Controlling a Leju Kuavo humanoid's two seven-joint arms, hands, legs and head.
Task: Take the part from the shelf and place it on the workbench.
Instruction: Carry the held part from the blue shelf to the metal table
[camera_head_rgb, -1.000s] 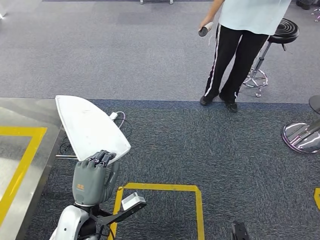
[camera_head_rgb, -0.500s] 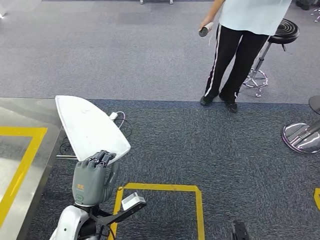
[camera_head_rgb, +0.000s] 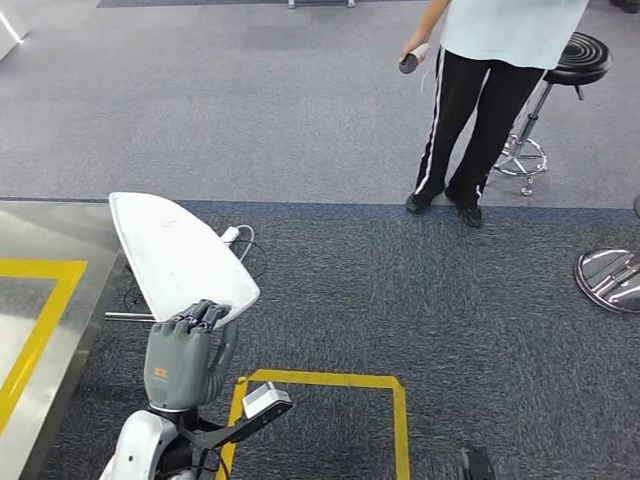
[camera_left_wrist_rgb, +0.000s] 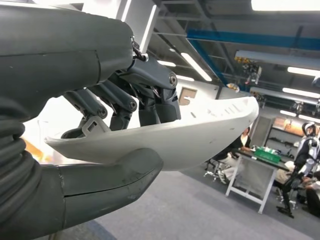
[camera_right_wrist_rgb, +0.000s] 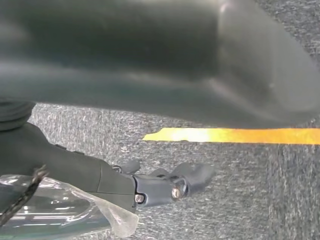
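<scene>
Floor: grey carpet (camera_head_rgb: 317, 120) with yellow tape lines (camera_head_rgb: 332, 379)
Part: white curved panel (camera_head_rgb: 177, 255), up over the steel workbench (camera_head_rgb: 45, 225) edge
Left hand (camera_head_rgb: 183, 358): clamped on the panel's near end
Right hand (camera_right_wrist_rgb: 113, 180): fingers apart, nothing held
Person (camera_head_rgb: 483, 90): standing by a stool (camera_head_rgb: 577, 60)

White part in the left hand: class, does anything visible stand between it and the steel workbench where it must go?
Nothing visible does. The left hand holds the white part by its near end, and its far corner already overlaps the workbench edge. The person stands well off to the other side.
</scene>
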